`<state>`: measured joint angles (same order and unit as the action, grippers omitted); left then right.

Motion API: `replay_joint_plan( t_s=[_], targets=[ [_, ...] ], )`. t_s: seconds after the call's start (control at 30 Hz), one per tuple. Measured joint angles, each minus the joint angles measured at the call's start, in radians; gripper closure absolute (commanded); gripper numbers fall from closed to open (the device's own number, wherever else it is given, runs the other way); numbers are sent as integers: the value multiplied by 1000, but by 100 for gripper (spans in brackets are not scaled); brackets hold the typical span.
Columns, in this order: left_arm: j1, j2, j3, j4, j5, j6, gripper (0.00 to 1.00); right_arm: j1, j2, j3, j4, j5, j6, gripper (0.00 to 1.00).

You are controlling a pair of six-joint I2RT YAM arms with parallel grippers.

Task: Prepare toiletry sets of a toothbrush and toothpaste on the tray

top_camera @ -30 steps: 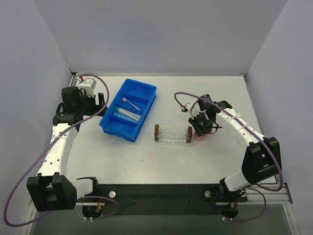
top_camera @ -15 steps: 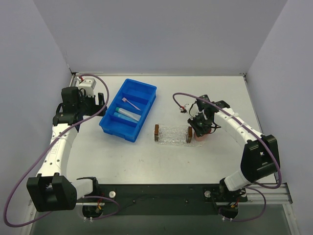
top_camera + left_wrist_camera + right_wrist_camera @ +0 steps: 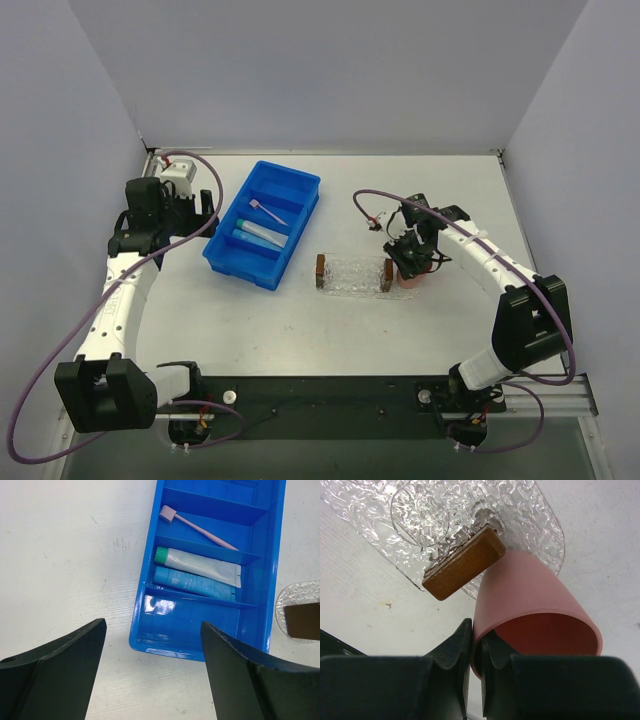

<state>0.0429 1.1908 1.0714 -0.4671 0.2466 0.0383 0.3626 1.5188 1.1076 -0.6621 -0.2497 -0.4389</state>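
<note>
The clear glittery tray (image 3: 352,275) with brown end blocks lies mid-table; its right end shows in the right wrist view (image 3: 470,515). The pink-lilac toothbrush (image 3: 268,212) (image 3: 197,527) and two toothpaste tubes, pale grey (image 3: 202,566) and brighter blue (image 3: 192,582), lie in the blue bin (image 3: 263,224). My right gripper (image 3: 408,258) (image 3: 476,647) is shut on the rim of a pink cup (image 3: 530,605) that stands against the tray's right end. My left gripper (image 3: 175,215) (image 3: 152,675) is open and empty, above the table left of the bin.
The blue compartmented bin (image 3: 210,630) lies left of the tray, at an angle. Grey walls enclose the table on the left, back and right. A black rail runs along the near edge.
The right gripper with the pink cup has barely moved at the tray's right end. The left arm has not moved.
</note>
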Motion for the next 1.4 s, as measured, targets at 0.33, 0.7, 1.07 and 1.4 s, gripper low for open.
replay_joint_plan(
  t_s=[0.33, 0.7, 1.07, 1.4],
  targets=[
    [0, -1, -24, 3, 0, 0, 13, 12, 1, -2, 0, 2, 0, 98],
    [0, -10, -34, 3, -1, 0, 13, 12, 0, -22, 0, 10, 3, 86],
    [0, -15, -34, 3, -1, 0, 13, 12, 0, -25, 1, 20, 11, 73],
    [0, -19, -43, 4, -2, 0, 13, 12, 0, -18, 0, 34, 18, 66]
  ],
)
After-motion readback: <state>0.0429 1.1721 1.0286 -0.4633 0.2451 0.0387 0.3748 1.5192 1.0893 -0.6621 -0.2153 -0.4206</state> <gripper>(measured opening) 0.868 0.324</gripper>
